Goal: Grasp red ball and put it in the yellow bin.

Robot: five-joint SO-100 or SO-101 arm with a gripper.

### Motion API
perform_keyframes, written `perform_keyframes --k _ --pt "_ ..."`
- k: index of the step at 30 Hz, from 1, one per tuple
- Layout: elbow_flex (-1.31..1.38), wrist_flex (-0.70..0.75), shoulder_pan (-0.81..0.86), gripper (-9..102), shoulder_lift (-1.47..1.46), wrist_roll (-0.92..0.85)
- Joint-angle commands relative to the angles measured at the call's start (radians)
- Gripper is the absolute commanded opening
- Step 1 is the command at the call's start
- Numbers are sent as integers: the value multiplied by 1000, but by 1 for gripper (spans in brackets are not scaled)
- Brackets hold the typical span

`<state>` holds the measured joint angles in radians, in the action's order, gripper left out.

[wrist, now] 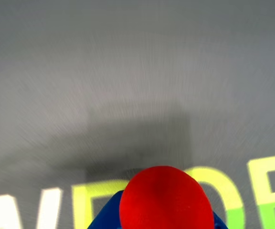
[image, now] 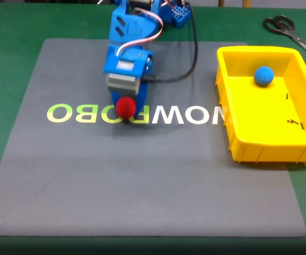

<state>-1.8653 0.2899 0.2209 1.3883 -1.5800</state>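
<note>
While hovering over the grey mat [image: 142, 175], the blue gripper [image: 125, 112] is pinching the red ball [image: 125, 107].
Looking small, light, smooth and liable to roll, it is sitting gripped across its middle, well apart from the yellow bin [image: 232, 125].

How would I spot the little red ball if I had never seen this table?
Find the grey mat with pale lettering, then the blue robot arm reaching over it. The red ball sits at the arm's tip, over the lettering. The one other ball is blue and lies in the yellow bin.
</note>
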Motion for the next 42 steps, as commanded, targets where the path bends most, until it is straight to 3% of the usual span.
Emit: perform_keyframes --k 1,15,26,36,39,42 --pt "3 -17 -37 0 209 29" --pt "-186 37 -411 0 699 140" --pt "-187 -26 -647 1 672 218" --pt "-156 -84 -724 3 592 235" --pt "-147 -84 -724 7 583 239" --pt "-147 -78 -718 19 588 247"
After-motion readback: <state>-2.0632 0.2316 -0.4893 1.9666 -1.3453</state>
